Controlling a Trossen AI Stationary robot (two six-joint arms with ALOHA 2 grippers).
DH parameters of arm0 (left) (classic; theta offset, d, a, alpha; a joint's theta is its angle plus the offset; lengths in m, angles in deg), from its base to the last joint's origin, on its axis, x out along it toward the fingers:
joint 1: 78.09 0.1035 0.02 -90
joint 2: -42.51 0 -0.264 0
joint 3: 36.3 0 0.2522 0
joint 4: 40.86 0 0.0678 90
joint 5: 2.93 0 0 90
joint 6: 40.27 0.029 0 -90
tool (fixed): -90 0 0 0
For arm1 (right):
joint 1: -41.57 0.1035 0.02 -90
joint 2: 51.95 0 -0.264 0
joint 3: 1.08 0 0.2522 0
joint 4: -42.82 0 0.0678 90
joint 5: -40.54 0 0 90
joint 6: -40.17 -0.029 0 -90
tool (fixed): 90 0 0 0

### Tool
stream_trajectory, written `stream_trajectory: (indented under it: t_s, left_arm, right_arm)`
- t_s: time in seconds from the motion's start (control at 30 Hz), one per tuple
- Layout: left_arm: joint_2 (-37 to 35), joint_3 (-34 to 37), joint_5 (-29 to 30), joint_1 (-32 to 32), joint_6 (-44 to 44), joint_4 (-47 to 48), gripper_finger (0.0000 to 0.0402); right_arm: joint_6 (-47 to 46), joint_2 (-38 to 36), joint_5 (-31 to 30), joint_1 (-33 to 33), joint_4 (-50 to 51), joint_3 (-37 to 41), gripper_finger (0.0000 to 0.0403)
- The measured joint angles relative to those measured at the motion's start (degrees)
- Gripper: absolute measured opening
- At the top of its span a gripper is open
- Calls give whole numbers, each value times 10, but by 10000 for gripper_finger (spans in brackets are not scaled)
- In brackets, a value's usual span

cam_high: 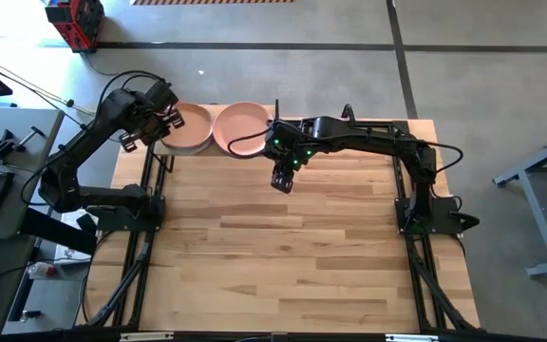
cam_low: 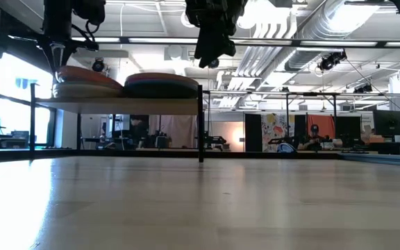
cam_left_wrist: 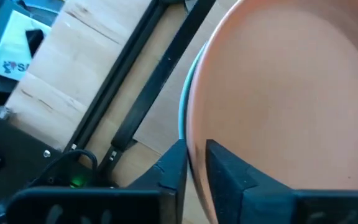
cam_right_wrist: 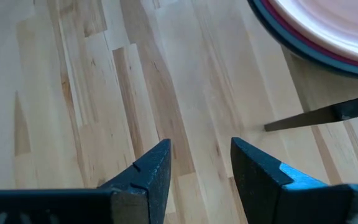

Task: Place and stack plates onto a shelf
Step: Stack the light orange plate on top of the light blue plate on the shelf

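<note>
Two stacks of plates stand on the wooden shelf (cam_low: pixel 117 105) at the table's far left. The left stack (cam_low: pixel 82 83) is topped by a peach-orange plate (cam_high: pixel 190 129), the right stack (cam_low: pixel 162 85) by a pink plate (cam_high: pixel 245 126). My left gripper (cam_high: pixel 162 121) is at the left rim of the peach-orange plate, shut on it. My right gripper (cam_high: pixel 283 177) hangs open over bare tabletop, just near-right of the right stack and touching nothing. In the right wrist view, the pink plate (cam_right_wrist: pixel 328 25) lies on magenta and dark rims. My left gripper pinches the rim of the peach-orange plate (cam_left_wrist: pixel 196 134) on the side toward the table's left, one finger (cam_left_wrist: pixel 229 174) over the plate's inner face and one (cam_left_wrist: pixel 176 168) outside the rim. It comes from above, slanting down. The plate lies on top of the left stack.
Thin black shelf posts (cam_low: pixel 201 125) stand at the shelf's corners. A blue-green rim (cam_left_wrist: pixel 182 118) shows under the peach-orange plate. The plank tabletop (cam_high: pixel 283 247) stretches wide toward the near edge. Black frame bars (cam_high: pixel 145 247) run along the table's left and right sides.
</note>
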Motion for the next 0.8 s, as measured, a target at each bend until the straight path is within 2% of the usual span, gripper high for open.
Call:
stream_trajectory:
  t_s: [0.3, 0.6, 0.8]
  left_arm:
    - [0, 0, -34, 10, 28, -2, 94]
    - [0, 0, -84, 10, 120, -1, 95]
    - [0, 0, -90, 10, 146, 0, 97]
  right_arm:
    - [0, 0, 0, 0, 0, 0, 145]
    - [-5, 0, 1, 0, 0, 0, 145]
    - [-6, 0, 3, 0, 0, 0, 145]
